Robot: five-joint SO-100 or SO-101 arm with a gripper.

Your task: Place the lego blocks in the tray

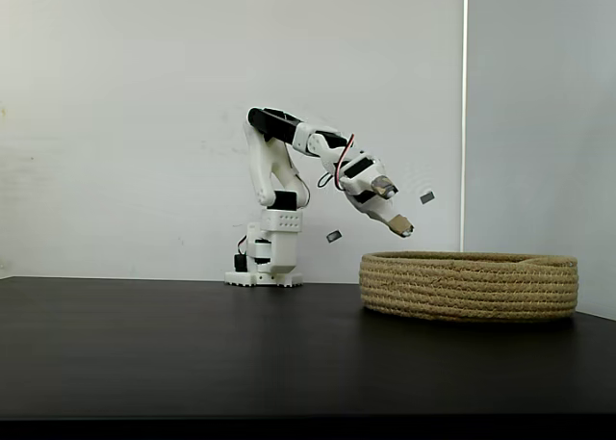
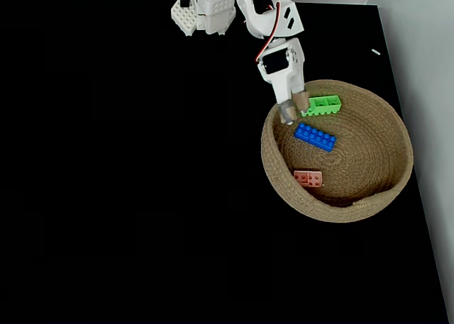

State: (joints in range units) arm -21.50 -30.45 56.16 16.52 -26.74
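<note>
Arm: white SO-100-style arm, its base at the back of the black tabletop [image 2: 128, 196]; in a fixed view from the side it reaches forward and down toward the basket.
Claw: the claw [image 1: 404, 226] hangs above the near-left rim of the basket in the side view; in a fixed view from above, the claw [image 2: 289, 115] sits over the basket's upper-left inner edge, tips pointing down. Nothing shows between the tips; they are spread wide.
Rope basket: the wide, shallow coiled tan basket [image 2: 386, 189] stands on the right part of the tabletop; from the side, the basket [image 1: 470, 288] shows as a low wall.
Green lego brick: the green brick [image 2: 323, 105] lies inside the basket at its upper part, just beside the claw tips.
Blue lego brick: the blue brick [image 2: 315, 136] lies inside the basket, just below the green one, tilted a little.
Pink lego brick: the smaller pink brick [image 2: 308, 177] lies inside the basket, lower, apart from the blue one.
Wire: a red wire [image 2: 268, 46] loops along the arm's wrist.
</note>
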